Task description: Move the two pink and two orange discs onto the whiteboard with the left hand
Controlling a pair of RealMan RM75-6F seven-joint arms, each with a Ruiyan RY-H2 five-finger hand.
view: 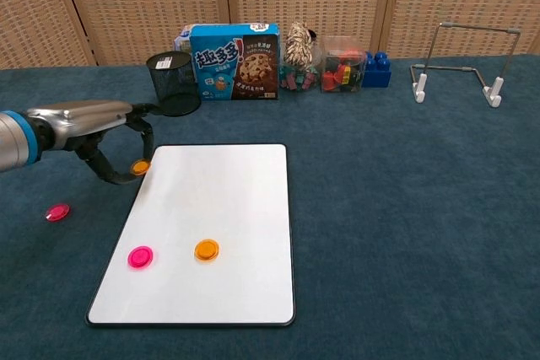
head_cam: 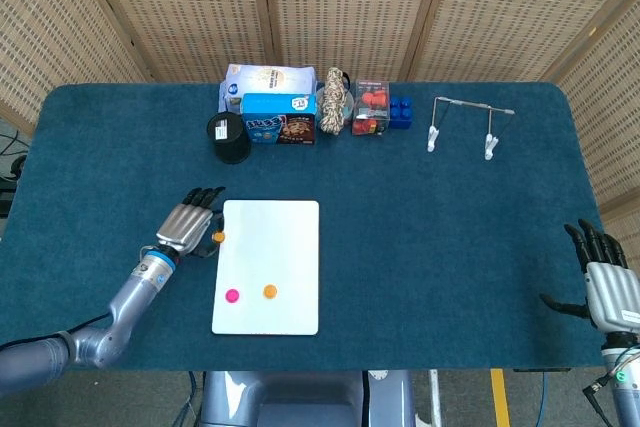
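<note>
left hand (view: 118, 142) curled over orange disc (view: 140, 167)

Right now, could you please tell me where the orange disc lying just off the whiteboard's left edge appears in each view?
Head view: the orange disc lies at the whiteboard's upper left edge, by the left hand.
Chest view: the disc lies left of the board's top corner, under the hand's fingers.
Shared landmark: black mesh cup, behind both.
</note>
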